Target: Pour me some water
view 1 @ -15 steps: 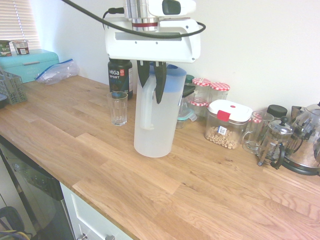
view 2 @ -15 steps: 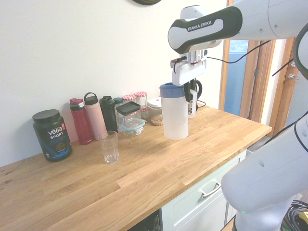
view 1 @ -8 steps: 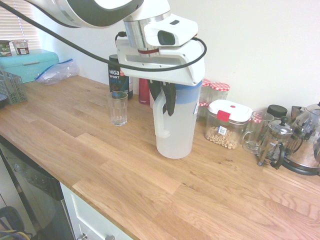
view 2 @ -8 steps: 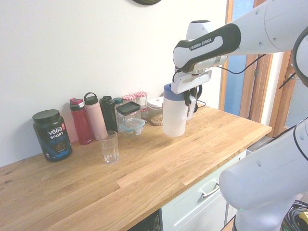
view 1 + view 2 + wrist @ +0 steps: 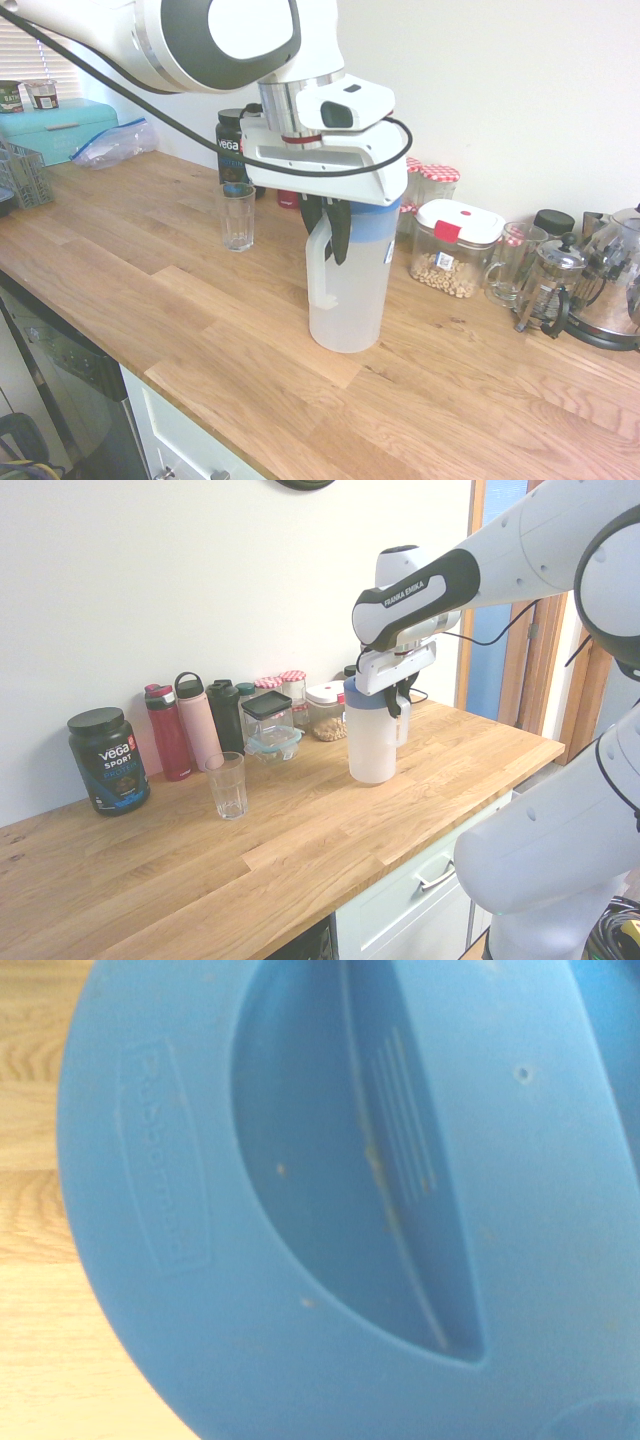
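Gripper [image 5: 330, 225] fingers clenching the handle of the pitcher [image 5: 350, 290], water inside barely showing, pitcher standing upright at frame center on the wooden counter [image 5: 150, 290]. Empty glass [image 5: 237, 216] sitting left of it, well apart. Jars and bottles lining the white wall.

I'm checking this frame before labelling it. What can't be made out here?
- Water level: the pitcher's cloudy wall hides it in both exterior views; the lid fills the wrist view.
- Gripper grip: fingers sit at the handle, but contact isn't clear.
- Whether the pitcher rests on the counter or hovers just above it.
- Glass: too small to tell whether it is empty.
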{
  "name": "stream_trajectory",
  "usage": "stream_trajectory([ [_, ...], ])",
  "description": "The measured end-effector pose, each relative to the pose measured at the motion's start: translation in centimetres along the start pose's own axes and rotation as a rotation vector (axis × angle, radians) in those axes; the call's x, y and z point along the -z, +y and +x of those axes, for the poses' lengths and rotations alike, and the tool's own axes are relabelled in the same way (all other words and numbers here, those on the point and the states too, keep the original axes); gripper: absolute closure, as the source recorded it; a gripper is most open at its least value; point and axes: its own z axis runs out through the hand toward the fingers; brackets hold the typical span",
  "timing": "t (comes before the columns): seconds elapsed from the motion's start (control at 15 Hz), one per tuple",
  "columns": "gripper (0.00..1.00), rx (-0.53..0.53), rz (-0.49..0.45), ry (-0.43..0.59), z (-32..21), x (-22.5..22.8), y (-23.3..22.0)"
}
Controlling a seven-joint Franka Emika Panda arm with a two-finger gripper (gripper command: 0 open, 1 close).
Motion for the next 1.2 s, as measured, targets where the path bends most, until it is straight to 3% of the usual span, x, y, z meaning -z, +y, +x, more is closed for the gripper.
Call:
stream_trajectory([
  [0.07,1.00,-0.002,-0.004,-0.007,0.0,-0.4,-0.1],
  [0.13,0.00,-0.009,-0.006,-0.009,0.1,-0.6,-0.1],
  [0.87,0.00,-0.042,-0.024,-0.019,-0.1,-0.1,0.7],
  [1.2,0.00,-0.087,-0.023,-0.168,-2.5,2.0,1.6],
])
